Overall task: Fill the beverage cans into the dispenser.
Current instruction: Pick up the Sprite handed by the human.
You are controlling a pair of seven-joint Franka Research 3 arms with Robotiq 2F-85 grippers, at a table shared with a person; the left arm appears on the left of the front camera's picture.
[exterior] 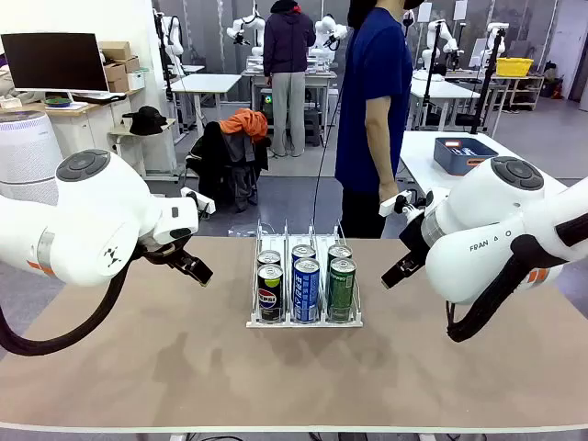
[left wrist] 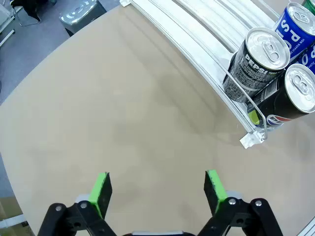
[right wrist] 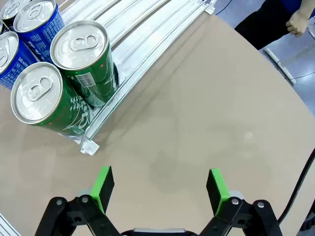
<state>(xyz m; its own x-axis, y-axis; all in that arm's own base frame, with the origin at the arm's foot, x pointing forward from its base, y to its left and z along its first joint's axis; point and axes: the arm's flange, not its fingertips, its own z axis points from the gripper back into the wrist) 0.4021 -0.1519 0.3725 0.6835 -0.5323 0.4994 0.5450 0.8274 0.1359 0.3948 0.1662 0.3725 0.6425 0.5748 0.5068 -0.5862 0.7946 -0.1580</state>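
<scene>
— Where's the dispenser, and how does it look?

— The dispenser [exterior: 303, 322] sits mid-table [exterior: 138, 367]. It's a clear-white sloped rack with thin wire dividers. There are three lanes with two upright cans in each: black Pepsi cans [exterior: 270, 296] in the lane toward 9 o'clock, blue cans [exterior: 306, 289] in the middle, and green cans [exterior: 341, 288] toward 3 o'clock. All six crowd the front lip.

— And your fingers?

— My left gripper [exterior: 197, 269] hangs at the rack's 9 o'clock and my right gripper [exterior: 397, 271] at its 3 o'clock, both apart from it. Both are spread wide with nothing between the green pads.

— What do the wrist views add?

— My left wrist view has the rack at 1 o'clock and shows the Pepsi tops, their pull tabs and bare rails behind them. My right wrist view has the rack at 11 o'clock. It shows the green cans' silver tops, and a person's hand [right wrist: 297, 22] at 1 o'clock beyond the table edge.
</scene>
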